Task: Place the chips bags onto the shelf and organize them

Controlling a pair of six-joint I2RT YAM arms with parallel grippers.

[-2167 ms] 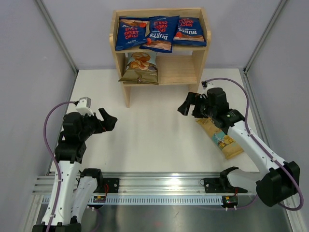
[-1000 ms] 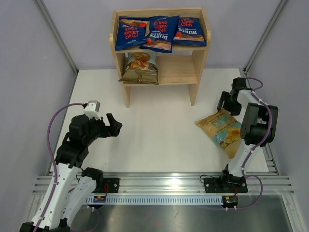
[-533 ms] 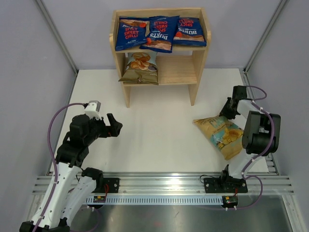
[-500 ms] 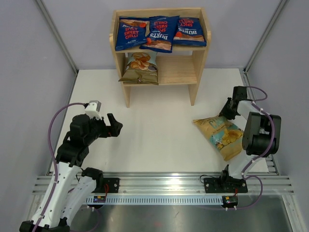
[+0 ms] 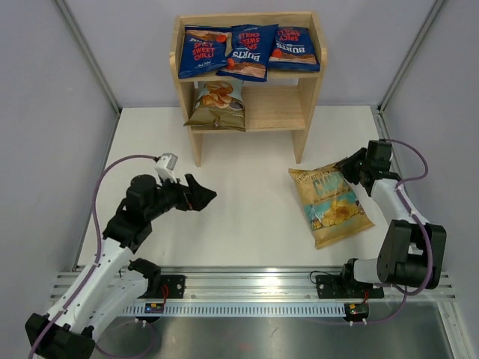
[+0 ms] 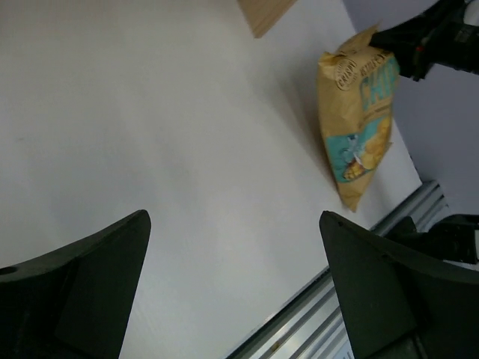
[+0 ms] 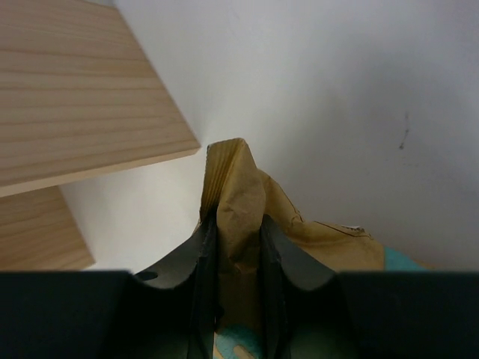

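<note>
A tan-yellow chips bag [image 5: 329,203] slants up from the white table, right of the shelf's foot. My right gripper [image 5: 352,166] is shut on its upper right corner; in the right wrist view the crinkled tan corner [image 7: 238,206] is pinched between the black fingers [image 7: 278,258]. The wooden shelf [image 5: 309,105] stands at the back. Three dark blue bags [image 5: 251,51] lie on its top tier and a pale bag [image 5: 217,103] on the lower left. My left gripper [image 5: 203,196] hovers open and empty over the table's left half, and from its wrist the tan bag [image 6: 359,120] shows far off.
An aluminium rail [image 5: 247,288] runs along the near edge. Grey walls close in the table on the left, back and right. The right half of the shelf's lower tier [image 5: 278,108] is bare wood. The shelf's side panel [image 7: 82,90] is close ahead of the right wrist.
My right gripper has closed on the tan bag's corner and swung the bag leftward, turning it more upright. The left arm has reached forward and to the right, still open.
</note>
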